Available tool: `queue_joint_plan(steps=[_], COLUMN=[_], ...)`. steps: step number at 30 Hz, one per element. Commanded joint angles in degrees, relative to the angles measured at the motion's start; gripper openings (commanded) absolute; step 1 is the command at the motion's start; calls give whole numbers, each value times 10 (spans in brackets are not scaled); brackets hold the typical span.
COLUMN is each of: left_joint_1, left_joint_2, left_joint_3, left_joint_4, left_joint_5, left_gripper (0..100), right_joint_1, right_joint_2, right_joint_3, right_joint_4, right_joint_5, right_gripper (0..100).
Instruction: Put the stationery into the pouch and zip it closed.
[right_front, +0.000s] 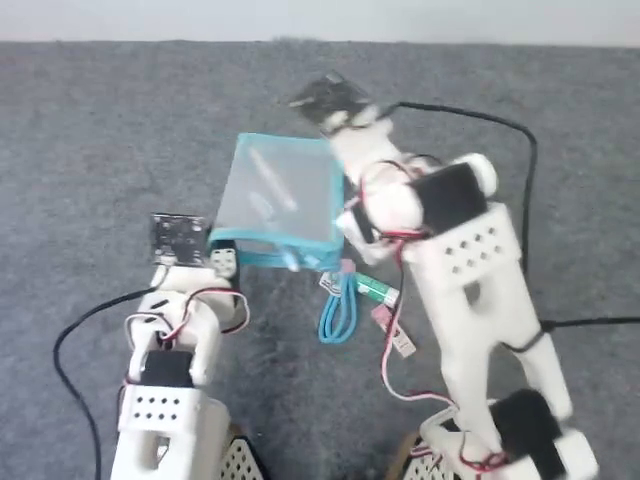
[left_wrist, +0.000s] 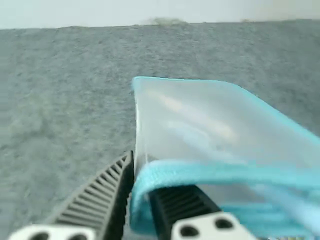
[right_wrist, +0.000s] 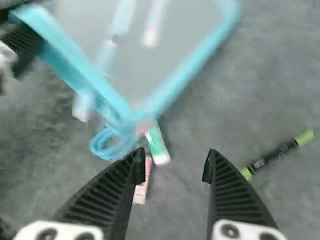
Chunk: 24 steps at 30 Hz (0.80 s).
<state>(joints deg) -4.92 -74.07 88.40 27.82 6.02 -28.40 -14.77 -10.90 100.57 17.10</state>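
My left claw (left_wrist: 141, 180) pinches the near edge of the turquoise-trimmed clear plastic pouch (left_wrist: 200, 125), my right claw (right_wrist: 175, 156) hangs spread above its corner, open grey carpet (right_wrist: 280, 75) beyond, print on the green-capped black pen (right_wrist: 274, 156) too blurred to read.

The table (right_front: 90, 130) shows a grey, carpet-like surface from edge to edge — beyond its far edge stands a pale wall (right_front: 320, 20).
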Motion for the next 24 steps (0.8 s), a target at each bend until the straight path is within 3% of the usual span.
queue_joint_plan(steps=[1, 4, 8, 10, 16, 18, 22, 24], left_joint_1=[-58, -70, 71, 104, -72, -80, -29, -46], left_joint_2=[-9, -4, -6, -9, -5, -5, -9, -9], left_joint_3=[-52, -56, -41, -36, -73, -73, -63, -63], left_joint_4=[-11, -10, 26, 28, 26, 26, 26, 25], left_joint_5=[39, 42, -34, -34, 37, 40, 18, 20], left_gripper=[12, 12, 12, 12, 12, 12, 12, 12], right_joint_1=[45, 65, 66, 66, 66, 59, 19, 7], right_joint_2=[-48, -53, -48, -48, -48, -48, -48, -48], right_joint_3=[95, 198, 304, 336, 383, 398, 431, 446], right_joint_4=[-15, -77, -155, -182, -210, -224, -233, -233], right_joint_5=[25, 24, 19, 19, 24, 21, 18, 13], right_gripper=[199, 199, 199, 199, 199, 199, 199, 199])
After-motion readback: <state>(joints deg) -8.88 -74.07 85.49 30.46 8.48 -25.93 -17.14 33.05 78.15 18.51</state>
